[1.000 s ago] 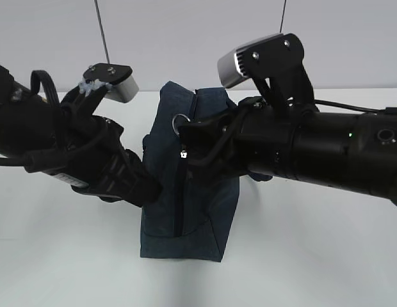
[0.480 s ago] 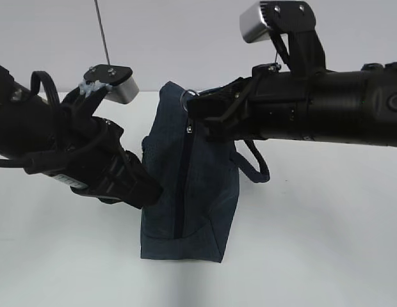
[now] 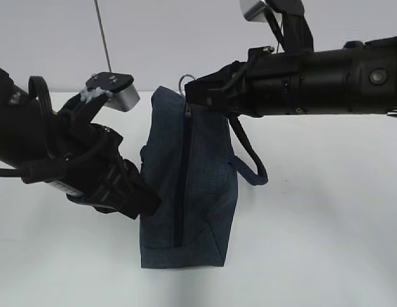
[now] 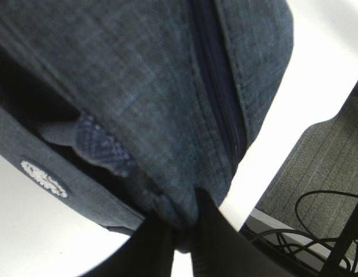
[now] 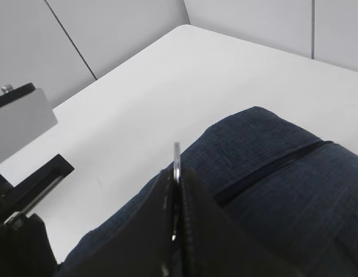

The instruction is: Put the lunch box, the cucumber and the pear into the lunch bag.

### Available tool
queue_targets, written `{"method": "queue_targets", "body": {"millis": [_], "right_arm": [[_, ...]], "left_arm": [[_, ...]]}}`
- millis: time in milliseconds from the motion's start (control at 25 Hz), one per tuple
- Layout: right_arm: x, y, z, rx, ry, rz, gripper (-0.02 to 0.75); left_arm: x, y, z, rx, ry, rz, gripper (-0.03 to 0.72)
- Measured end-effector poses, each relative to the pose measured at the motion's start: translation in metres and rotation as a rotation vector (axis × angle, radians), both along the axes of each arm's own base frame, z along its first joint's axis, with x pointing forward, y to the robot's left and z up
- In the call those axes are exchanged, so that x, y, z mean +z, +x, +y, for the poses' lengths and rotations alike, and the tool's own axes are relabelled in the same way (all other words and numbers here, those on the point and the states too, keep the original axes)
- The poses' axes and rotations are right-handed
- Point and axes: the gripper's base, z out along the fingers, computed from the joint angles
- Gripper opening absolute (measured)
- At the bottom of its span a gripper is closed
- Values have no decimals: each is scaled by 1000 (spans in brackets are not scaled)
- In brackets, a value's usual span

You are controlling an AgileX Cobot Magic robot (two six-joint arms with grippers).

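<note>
The dark navy lunch bag (image 3: 192, 185) stands upright on the white table, its long zipper (image 3: 180, 192) running down the near face. My right gripper (image 3: 191, 94) is shut on the silver ring pull (image 3: 184, 81) at the top of the bag; the ring also shows edge-on between the fingers in the right wrist view (image 5: 176, 158). My left gripper (image 3: 150, 199) is shut on a fold of the bag's fabric (image 4: 187, 222) at its lower left side. The strap handle (image 3: 250, 163) hangs on the right. The lunch box, cucumber and pear are out of view.
The white table (image 3: 314, 243) spreads around the bag. Floor and cables (image 4: 317, 219) show beyond the table edge in the left wrist view. Both arms crowd the bag from left and right.
My right gripper has risen with the ring pull, and the zipper slider has travelled up to the bag's top. The left gripper keeps its hold with little movement.
</note>
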Motion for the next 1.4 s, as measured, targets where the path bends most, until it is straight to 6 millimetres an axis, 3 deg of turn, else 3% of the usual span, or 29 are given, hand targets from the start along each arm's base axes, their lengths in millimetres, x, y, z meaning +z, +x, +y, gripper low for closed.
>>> {"method": "queue_targets", "body": {"millis": [320, 840, 1400], "right_arm": [[0, 23, 7, 35, -17, 32, 0], [-11, 76, -25, 41, 40, 118, 0], [-28, 124, -24, 46, 28, 176, 0]], "left_arm": [[-1, -3, 0, -19, 10, 24, 3], [-1, -6, 1, -38, 16, 53, 3], [-2, -10, 1, -61, 24, 88, 3]]}}
